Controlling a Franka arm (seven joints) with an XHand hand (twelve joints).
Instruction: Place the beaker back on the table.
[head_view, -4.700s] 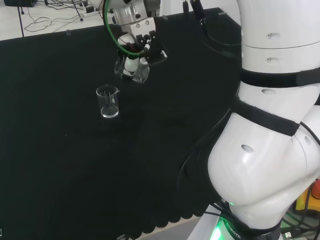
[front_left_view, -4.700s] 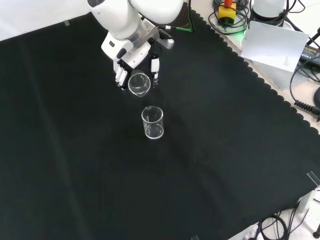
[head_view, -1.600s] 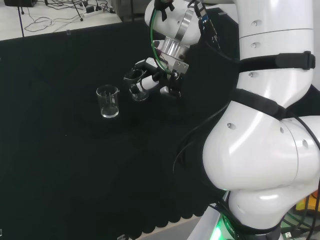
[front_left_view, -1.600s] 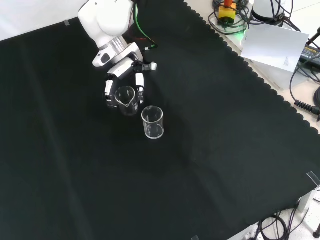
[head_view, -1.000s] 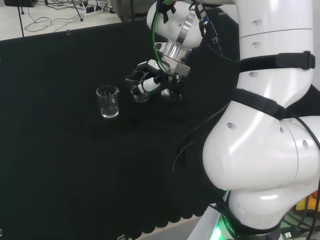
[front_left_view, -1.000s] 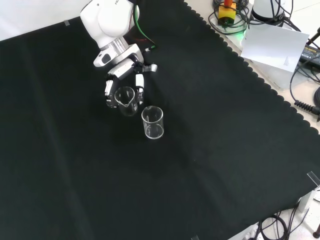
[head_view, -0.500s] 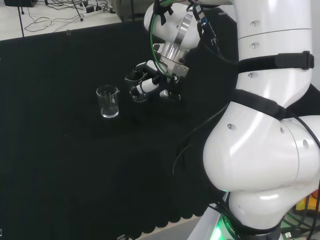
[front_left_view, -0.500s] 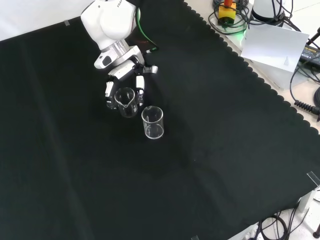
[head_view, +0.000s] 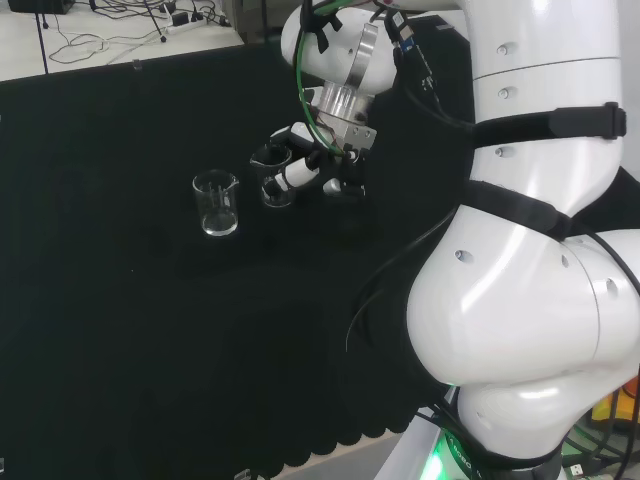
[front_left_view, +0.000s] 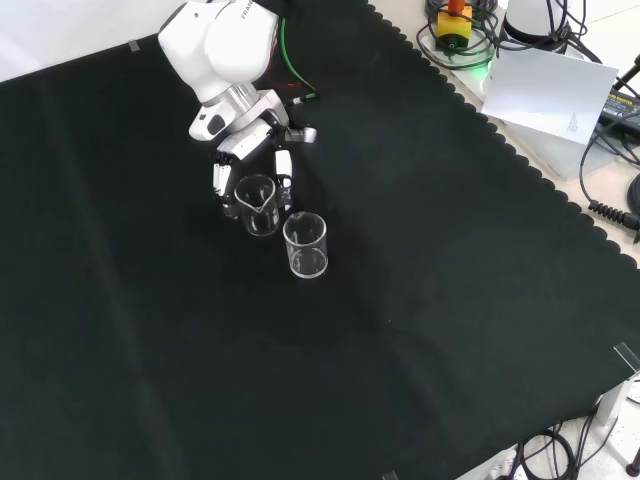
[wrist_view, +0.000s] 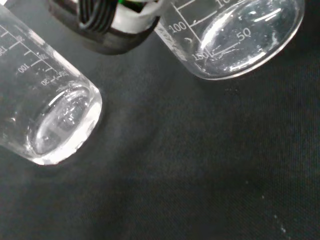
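- Hand (front_left_view: 250, 165) curled round the held beaker (front_left_view: 257, 204), fingers (front_left_view: 284, 166) on either side of the glass in the front view, thumb side hard to make out.
- Held beaker upright or near enough, low over the black cloth (front_left_view: 420, 300); can't tell from the head view or the front view whether its base is already touching or just hovering.
- Second beaker (front_left_view: 305, 245) standing free on the cloth just beside it, toward the camera and a bit right in the front view; to the left of the held one in the head view, second beaker at (head_view: 216, 203) and held beaker at (head_view: 277, 180).
- Wrist view: two clear graduated glass bottoms close together, held beaker (wrist_view: 235, 37) and second beaker (wrist_view: 47, 117), dark cloth between them, so apparently apart, not touching.
- Probably the last bit of the set-down, release not yet done.
- Biggest risk, honestly: that neighbour. Any drift toward it while lowering or opening and glass clinks on glass, or the free one gets shoved or tipped.
- Also risky: letting go before the base sits flat, giving a drop, a wobble, maybe a roll across the cloth.
- Fingers snagging the rim or spout on the way out could drag the beaker over too.
- Clear glass on black, tough to judge height, so a slow descent looks like the safe call.
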